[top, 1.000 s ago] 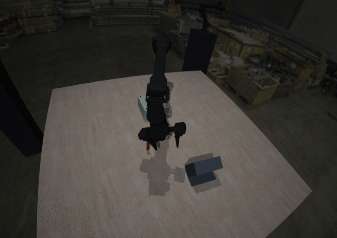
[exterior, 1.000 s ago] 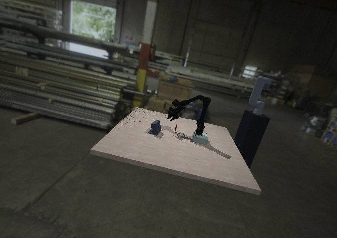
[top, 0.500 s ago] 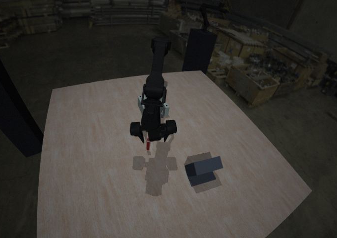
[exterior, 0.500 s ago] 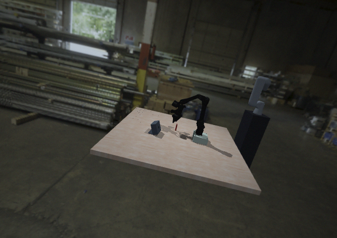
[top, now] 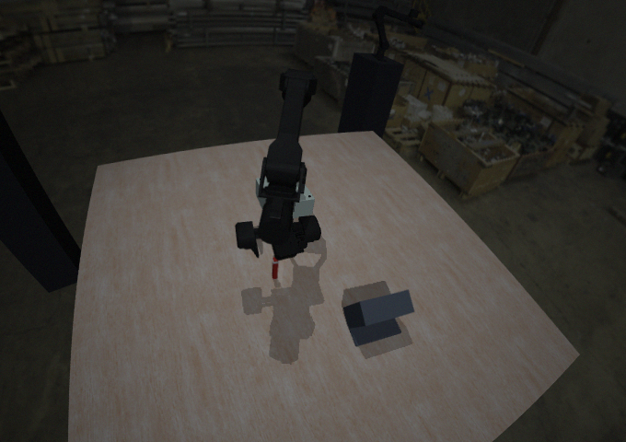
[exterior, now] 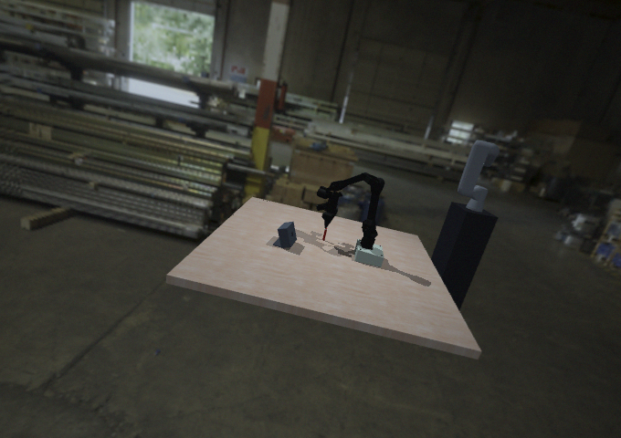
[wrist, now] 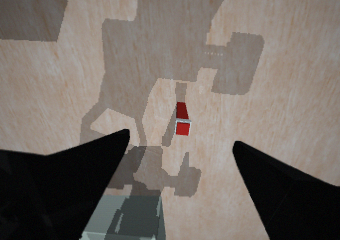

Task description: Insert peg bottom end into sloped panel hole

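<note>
Our pincer (top: 269, 252) (exterior: 325, 225) (wrist: 181, 139) is wide open; the square red peg (top: 274, 269) (exterior: 324, 234) (wrist: 182, 128) looks stiff, light, so we'd grab its flat sides mid-height.

Table (top: 183, 322) (exterior: 311, 288) (wrist: 298, 115): pale wood look, streaky grain, smooth, matt. Sloped panel (top: 388, 308) (exterior: 286, 234): smooth, matt, plastic or painted metal, cannot tell which. Peg (top: 274, 269) (exterior: 324, 234) (wrist: 182, 128): smooth, plastic-looking. Hand (top: 284, 249) (exterior: 325, 225) (wrist: 181, 139): dark, matt, smooth. Floor (top: 178, 98) (exterior: 218, 371): concrete look, dull, stained.
</note>
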Controlling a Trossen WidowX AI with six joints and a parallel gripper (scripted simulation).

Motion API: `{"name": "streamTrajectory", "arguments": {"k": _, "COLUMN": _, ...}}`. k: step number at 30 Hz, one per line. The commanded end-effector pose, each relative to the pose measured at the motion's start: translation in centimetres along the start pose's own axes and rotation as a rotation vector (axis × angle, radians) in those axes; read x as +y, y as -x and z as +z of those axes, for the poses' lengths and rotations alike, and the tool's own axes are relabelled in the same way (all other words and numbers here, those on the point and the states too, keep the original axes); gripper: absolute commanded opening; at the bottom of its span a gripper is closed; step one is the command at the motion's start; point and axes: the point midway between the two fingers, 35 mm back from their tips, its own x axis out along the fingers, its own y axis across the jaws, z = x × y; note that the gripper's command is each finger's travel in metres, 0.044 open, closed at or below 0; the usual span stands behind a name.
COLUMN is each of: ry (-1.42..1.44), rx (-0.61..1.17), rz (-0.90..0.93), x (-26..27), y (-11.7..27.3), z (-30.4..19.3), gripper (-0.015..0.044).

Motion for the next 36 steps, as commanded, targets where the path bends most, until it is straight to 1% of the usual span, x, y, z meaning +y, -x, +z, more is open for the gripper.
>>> {"name": "streamTrajectory", "arguments": {"k": 1, "ry": 0.007, "rx": -0.004, "rz": -0.008, "x": -0.2, "y": -0.3, "z": 0.2, "gripper": 0.0440}}
{"name": "streamTrajectory", "arguments": {"k": 36, "ry": 0.007, "rx": -0.003, "rz": -0.008, "x": -0.2, "y": -5.9, "z": 0.1, "gripper": 0.0440}}
